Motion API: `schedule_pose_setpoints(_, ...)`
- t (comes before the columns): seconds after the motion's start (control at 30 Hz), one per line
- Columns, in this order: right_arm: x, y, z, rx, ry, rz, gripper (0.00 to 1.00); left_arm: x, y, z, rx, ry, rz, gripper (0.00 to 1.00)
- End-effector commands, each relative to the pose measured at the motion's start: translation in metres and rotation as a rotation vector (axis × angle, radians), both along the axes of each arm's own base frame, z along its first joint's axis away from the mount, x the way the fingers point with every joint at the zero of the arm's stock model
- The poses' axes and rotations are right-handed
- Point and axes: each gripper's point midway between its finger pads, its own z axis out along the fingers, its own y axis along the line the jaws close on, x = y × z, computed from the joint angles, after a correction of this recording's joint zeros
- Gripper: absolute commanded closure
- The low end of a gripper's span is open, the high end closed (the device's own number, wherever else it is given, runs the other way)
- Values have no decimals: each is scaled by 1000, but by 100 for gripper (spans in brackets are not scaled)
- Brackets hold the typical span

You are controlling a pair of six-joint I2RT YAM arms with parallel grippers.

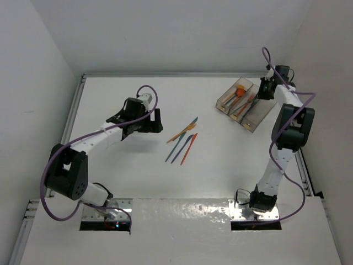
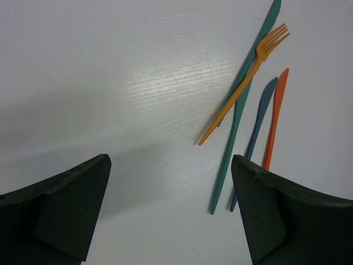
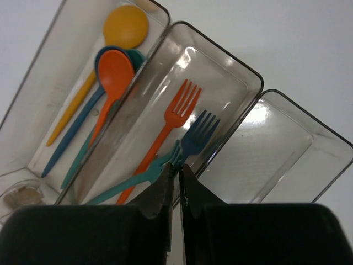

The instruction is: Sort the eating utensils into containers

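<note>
Several utensils lie loose mid-table: an orange fork [image 1: 182, 133] [image 2: 242, 94], two teal knives [image 2: 234, 127], a blue knife [image 2: 259, 118] and a red-orange knife [image 1: 188, 149] [image 2: 274, 118]. My left gripper [image 1: 148, 122] [image 2: 171, 160] is open and empty, just left of them. The clear three-bin tray [image 1: 245, 102] stands at the back right. Its left bin holds several spoons [image 3: 115, 69]. Its middle bin holds an orange fork [image 3: 176, 110] and a teal fork [image 3: 138, 179]. My right gripper [image 1: 265, 88] [image 3: 177, 168] is shut on a blue fork [image 3: 199, 132] over the middle bin.
The tray's right bin [image 3: 287, 143] has nothing in it. The tray sits close to the table's right edge and the right arm's upper links. White walls enclose the table at the back and sides.
</note>
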Motion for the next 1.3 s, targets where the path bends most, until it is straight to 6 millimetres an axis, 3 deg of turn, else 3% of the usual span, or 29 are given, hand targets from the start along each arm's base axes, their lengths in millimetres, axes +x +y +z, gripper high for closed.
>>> schedule_pose_setpoints(0.0,10,14,17,59,-46,12,89,7,-3,4,-17,-31,-18,11)
schedule_pose_setpoints(0.1,10,21,24,58,-55,21,73,7,-4,7,-20,-37,-21,11)
schedule_pose_setpoints(0.17,8,30,40,27,-81,23,63,8,-4,8,-20,-39,-22,11)
schedule_pose_setpoints(0.2,6,33,47,16,-94,24,61,9,-4,10,-22,-45,-22,11)
schedule_pose_setpoints(0.23,5,38,66,-2,-131,27,60,9,-5,12,-23,-48,-24,11)
schedule_pose_setpoints(0.27,2,38,69,-30,-134,2,59,9,-5,13,-24,-51,-24,11)
schedule_pose_setpoints(0.33,-4,69,91,-51,-171,17,59,9,-4,17,-21,-55,-22,11)
schedule_pose_setpoints(0.43,-14,104,102,-41,-188,2,61,11,0,21,-8,-65,-3,11)
schedule_pose_setpoints(0.47,-24,136,105,-26,-195,28,62,11,1,23,-6,-67,3,11)
schedule_pose_setpoints(0.5,-29,144,105,-5,-195,-34,63,12,3,26,-4,-74,9,12)
schedule_pose_setpoints(0.57,-46,179,94,28,-161,-48,63,12,7,28,9,-78,34,12)
schedule_pose_setpoints(0.63,-58,199,84,68,-125,-120,63,13,13,30,31,-79,67,12)
schedule_pose_setpoints(0.67,-70,222,76,66,-86,-102,63,14,15,31,35,-81,84,12)
schedule_pose_setpoints(0.87,-108,288,29,60,80,-161,60,16,31,39,77,-93,171,12)
schedule_pose_setpoints(1.07,-128,336,-11,133,188,-213,59,15,42,45,100,-106,229,11)
schedule_pose_setpoints(1.27,-129,359,-37,199,240,-264,62,15,44,51,94,-124,241,11)
